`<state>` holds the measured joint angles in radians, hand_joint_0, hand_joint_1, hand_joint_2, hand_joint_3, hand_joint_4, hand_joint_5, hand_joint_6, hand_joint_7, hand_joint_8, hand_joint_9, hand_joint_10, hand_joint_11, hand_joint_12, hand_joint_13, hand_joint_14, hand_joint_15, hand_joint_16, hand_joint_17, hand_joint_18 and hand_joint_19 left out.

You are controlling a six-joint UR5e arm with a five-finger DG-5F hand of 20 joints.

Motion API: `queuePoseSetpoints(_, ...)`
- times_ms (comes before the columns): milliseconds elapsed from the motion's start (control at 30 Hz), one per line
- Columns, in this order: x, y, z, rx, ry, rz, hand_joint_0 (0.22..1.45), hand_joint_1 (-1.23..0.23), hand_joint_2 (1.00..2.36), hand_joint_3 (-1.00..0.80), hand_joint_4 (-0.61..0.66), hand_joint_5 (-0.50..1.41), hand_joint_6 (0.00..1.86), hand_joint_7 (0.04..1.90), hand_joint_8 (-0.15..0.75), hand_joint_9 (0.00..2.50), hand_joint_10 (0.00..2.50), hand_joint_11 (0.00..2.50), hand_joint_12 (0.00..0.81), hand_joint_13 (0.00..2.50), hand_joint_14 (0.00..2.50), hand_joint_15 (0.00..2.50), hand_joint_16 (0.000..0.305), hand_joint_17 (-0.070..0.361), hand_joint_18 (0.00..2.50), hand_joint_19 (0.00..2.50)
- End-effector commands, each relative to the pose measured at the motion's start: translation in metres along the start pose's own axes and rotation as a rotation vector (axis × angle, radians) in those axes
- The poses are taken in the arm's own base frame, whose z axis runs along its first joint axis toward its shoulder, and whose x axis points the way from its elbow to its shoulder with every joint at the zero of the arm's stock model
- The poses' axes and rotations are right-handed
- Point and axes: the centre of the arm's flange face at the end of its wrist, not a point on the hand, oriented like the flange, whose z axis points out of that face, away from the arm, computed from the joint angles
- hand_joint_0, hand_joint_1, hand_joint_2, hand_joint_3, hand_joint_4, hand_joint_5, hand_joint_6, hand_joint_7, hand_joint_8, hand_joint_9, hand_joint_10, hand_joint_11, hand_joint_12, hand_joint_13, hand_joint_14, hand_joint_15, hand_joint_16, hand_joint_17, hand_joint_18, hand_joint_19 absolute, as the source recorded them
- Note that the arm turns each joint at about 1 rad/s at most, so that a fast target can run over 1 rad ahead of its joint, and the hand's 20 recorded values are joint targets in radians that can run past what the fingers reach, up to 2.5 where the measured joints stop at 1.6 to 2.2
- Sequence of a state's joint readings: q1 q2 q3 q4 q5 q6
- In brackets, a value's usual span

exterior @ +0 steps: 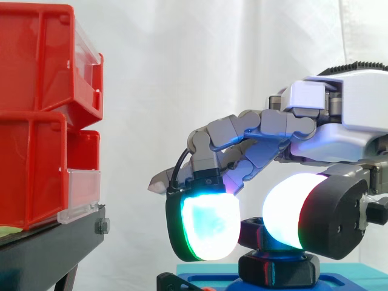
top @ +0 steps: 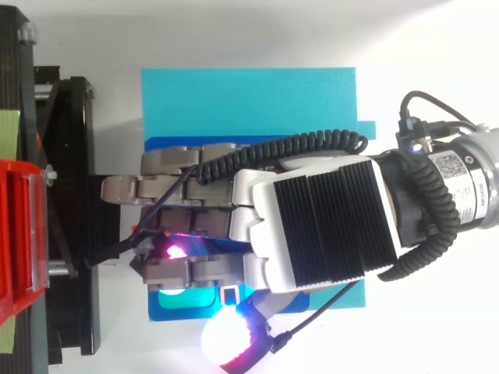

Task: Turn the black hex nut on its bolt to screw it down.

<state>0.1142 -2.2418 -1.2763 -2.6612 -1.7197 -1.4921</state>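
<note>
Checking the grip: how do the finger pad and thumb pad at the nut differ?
The finger pad glows cyan-white with a green rim; the thumb pad glows white with a red edge. In the side view the finger pad sits left of the nut, the thumb pad right. Neither pinches the nut.

Glossy black nut (exterior: 279,270), shiny red plastic bins (exterior: 36,73), matt blue base (top: 249,93)

The grey hand (exterior: 339,124) bears white casing and glowing white-cyan pads (exterior: 209,225)

Plain bold colours
Red plastic bins (exterior: 36,121), black metal stand (exterior: 54,242), white cloth curtain (exterior: 212,60), flat teal plate (top: 249,101), black hex nut (exterior: 279,270), grey-and-white hand (exterior: 351,130).
</note>
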Motion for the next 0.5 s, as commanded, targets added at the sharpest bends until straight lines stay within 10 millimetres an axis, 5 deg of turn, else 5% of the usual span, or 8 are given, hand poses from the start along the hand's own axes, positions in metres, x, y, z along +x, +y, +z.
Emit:
queuePoseSetpoints(0, -0.001, -0.003, -0.001, -0.004, -0.002, -0.007, 0.55, -0.34, 1.0, -0.5, 0.19, -0.04, 0.54, 1.35, 0.302, 0.79, 0.0, 0.14, 0.344, 0.36, 0.0, 0.0, 0.049, 0.11, 0.41, 0.22)
queuePoseSetpoints(467, -0.003, -0.023, -0.008, -0.014, -0.009, -0.018, 0.55, -0.34, 1.0, -0.5, 0.2, -0.04, 0.54, 1.35, 0.304, 0.8, 0.0, 0.16, 0.345, 0.36, 0.0, 0.0, 0.049, 0.109, 0.42, 0.23)
